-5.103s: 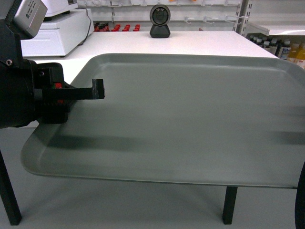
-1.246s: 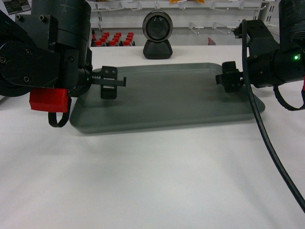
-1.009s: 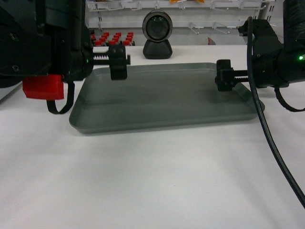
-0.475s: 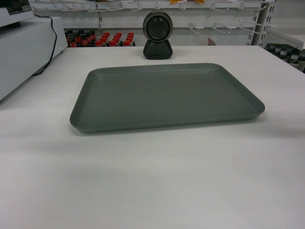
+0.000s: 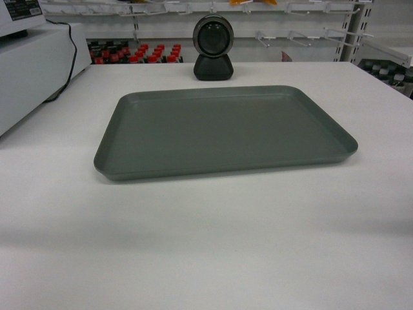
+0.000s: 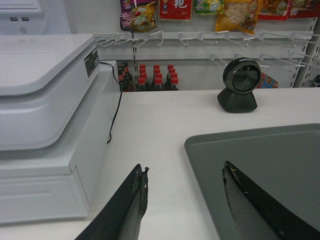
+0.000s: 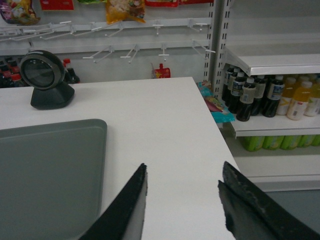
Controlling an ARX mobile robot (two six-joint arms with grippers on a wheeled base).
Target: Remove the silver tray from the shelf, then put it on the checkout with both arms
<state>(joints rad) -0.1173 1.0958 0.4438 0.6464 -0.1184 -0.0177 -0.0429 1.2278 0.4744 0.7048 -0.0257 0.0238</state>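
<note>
The silver tray [image 5: 226, 129] lies flat on the white checkout [image 5: 206, 239], empty, its long side facing me. Neither arm shows in the head view. In the left wrist view the left gripper [image 6: 185, 172] is open above the tabletop, with the tray [image 6: 265, 165] and its left edge under the right finger. In the right wrist view the right gripper [image 7: 182, 172] is open over bare checkout [image 7: 165, 125], and the tray [image 7: 50, 170] lies to its left. Neither gripper holds anything. The shelf that held the tray is out of view.
A black round scanner [image 5: 213, 47] stands behind the tray. A white cash register [image 6: 45, 115] with a black cable sits at the table's left. Store shelves with bottles [image 7: 270, 97] stand past the right table edge. Hook rails with snack bags [image 6: 240, 12] line the back wall.
Earlier both grippers were at the tray's left and right ends. They have since let go and drawn back out of the head view. The tray has stayed put.
</note>
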